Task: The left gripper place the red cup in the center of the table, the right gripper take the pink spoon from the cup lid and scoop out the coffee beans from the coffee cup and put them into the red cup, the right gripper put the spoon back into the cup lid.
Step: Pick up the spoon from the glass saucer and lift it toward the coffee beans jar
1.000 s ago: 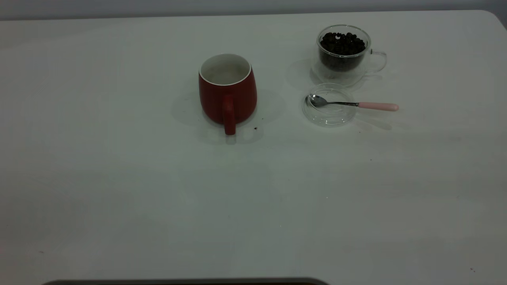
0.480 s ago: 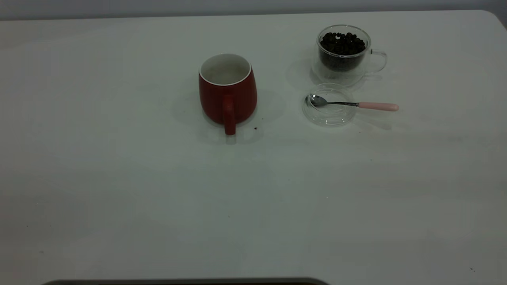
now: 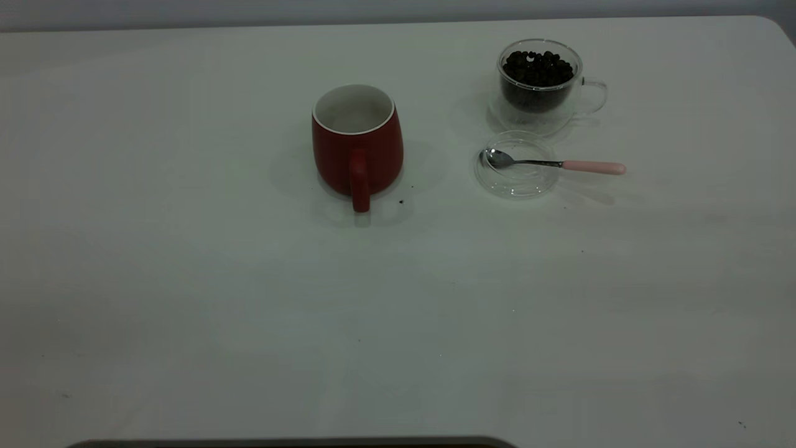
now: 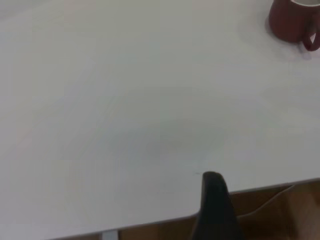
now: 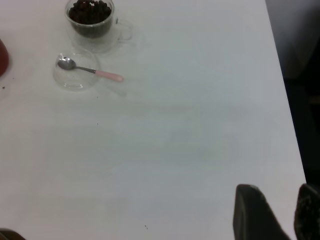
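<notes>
The red cup (image 3: pixel 357 149) stands upright near the middle of the table (image 3: pixel 186 280), handle toward the front, and looks empty inside. It also shows in the left wrist view (image 4: pixel 292 20). The pink spoon (image 3: pixel 559 164) lies with its bowl in the cup lid (image 3: pixel 516 183) and its handle sticking out over the rim to the right. Behind the lid stands the coffee cup (image 3: pixel 547 106) holding the coffee beans (image 3: pixel 538 67). Neither gripper shows in the exterior view. My right gripper (image 5: pixel 280 195) hangs open over the table's near right edge, far from the spoon (image 5: pixel 95 71). Only one finger (image 4: pixel 214 200) of my left gripper shows, at the table's edge.
A few dark specks lie on the table, one beside the red cup's base (image 3: pixel 401 201). In the left wrist view a brown surface (image 4: pixel 280 210) shows beyond the table edge. In the right wrist view a dark floor (image 5: pixel 300 75) shows past the table's side.
</notes>
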Robot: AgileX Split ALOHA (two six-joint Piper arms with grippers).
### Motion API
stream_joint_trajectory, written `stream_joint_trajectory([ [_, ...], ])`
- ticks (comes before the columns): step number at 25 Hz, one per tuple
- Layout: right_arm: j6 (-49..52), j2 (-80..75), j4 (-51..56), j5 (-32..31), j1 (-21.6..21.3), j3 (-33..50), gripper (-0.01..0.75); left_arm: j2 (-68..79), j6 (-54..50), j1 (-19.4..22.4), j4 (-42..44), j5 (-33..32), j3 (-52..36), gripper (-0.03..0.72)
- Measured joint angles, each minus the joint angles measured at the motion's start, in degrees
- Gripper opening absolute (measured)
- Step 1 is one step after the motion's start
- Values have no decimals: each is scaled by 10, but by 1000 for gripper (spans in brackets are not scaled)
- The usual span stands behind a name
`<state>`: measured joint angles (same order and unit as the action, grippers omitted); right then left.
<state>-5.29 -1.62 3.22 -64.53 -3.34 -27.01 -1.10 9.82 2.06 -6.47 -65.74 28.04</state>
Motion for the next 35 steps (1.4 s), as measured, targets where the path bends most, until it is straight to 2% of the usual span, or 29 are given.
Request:
stream_joint_trajectory([
  [9, 0, 0, 0, 0, 0, 0, 239, 0, -47, 0, 27, 3, 0, 586],
  [35, 0, 0, 0, 0, 0, 0, 239, 0, -54, 0, 29, 4, -1, 586],
])
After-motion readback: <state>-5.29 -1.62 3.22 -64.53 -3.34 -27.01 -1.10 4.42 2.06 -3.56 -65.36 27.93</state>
